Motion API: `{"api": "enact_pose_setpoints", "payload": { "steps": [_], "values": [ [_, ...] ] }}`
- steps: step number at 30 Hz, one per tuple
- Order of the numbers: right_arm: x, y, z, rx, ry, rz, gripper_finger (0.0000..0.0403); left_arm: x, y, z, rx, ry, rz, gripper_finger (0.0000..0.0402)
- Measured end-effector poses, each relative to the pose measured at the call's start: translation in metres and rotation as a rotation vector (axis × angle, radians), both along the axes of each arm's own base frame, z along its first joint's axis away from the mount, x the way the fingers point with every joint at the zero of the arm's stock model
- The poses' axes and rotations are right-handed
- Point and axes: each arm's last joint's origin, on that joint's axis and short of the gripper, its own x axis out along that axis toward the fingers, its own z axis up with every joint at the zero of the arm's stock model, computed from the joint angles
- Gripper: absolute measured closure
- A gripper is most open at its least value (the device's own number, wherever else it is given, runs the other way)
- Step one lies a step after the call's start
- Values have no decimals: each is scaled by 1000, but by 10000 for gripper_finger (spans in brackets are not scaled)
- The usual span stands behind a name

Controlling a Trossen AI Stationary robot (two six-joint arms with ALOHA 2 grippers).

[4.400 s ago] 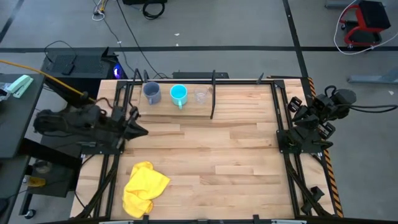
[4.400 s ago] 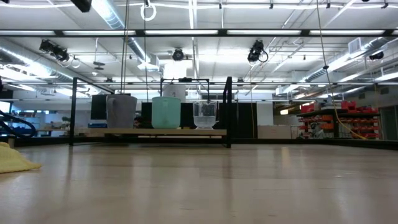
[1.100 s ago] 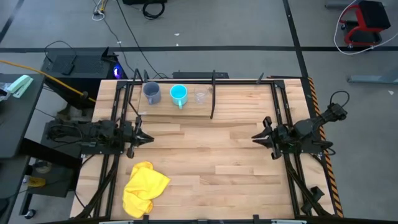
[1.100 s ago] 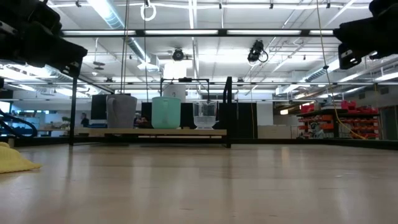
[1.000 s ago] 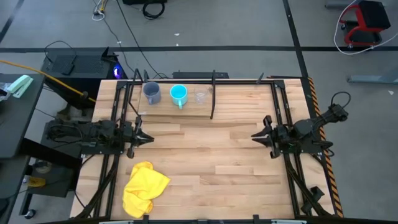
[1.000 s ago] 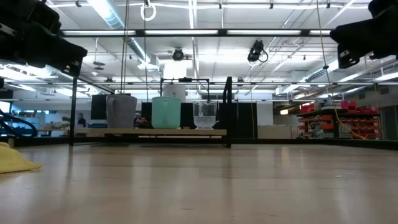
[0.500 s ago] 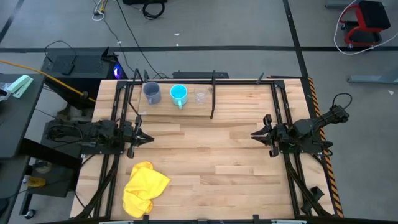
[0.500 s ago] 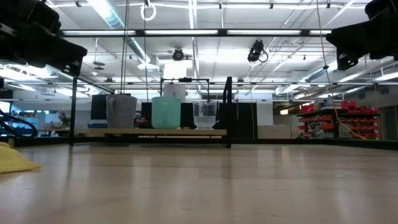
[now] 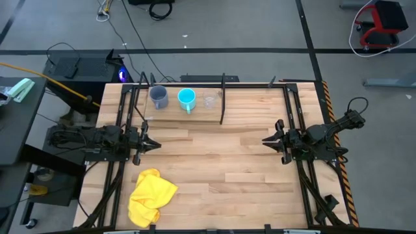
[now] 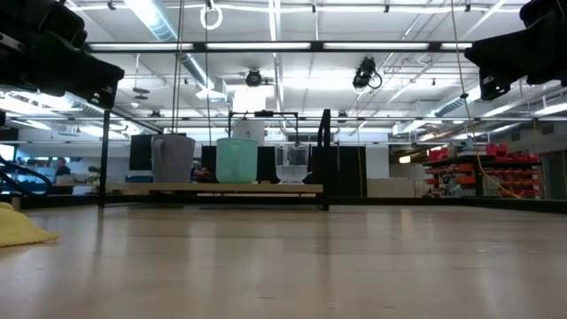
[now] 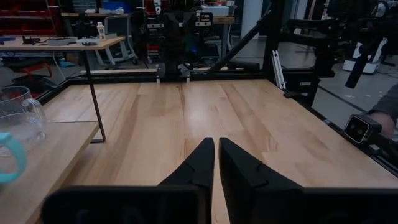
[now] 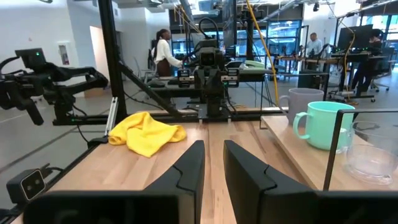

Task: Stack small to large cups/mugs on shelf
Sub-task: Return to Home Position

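Observation:
A grey-blue mug (image 9: 158,97), a cyan mug with a handle (image 9: 186,99) and a small clear cup (image 9: 209,101) stand upright in a row on the wooden shelf (image 9: 175,116) at the table's far left. The low view shows them on the plank (image 10: 221,188). My left gripper (image 9: 151,143) hovers above the table at its left side, shut and empty, pointing right. My right gripper (image 9: 265,141) hovers at the right side, pointing left, its fingers a narrow gap apart and empty. The right wrist view shows the cyan mug (image 12: 323,124) and the clear cup (image 12: 373,152).
A crumpled yellow cloth (image 9: 151,195) lies near the table's front left corner. Thin black shelf posts (image 9: 222,97) stand at the shelf's ends. Bare wooden tabletop (image 9: 214,156) lies between the two grippers. People stand in the room beyond the table (image 12: 165,46).
Both my arms have unfolded and my grippers have come down over the table. The mugs, cup and cloth have stayed where they were.

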Motion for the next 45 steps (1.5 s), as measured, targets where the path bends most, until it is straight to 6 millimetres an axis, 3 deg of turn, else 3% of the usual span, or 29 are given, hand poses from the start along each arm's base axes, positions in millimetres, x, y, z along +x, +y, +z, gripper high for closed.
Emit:
{"api": "enact_pose_setpoints", "payload": {
  "steps": [45],
  "values": [
    [0,0,0,0,0,0,337,0,0,0,0,0,-1,370]
  ]
}}
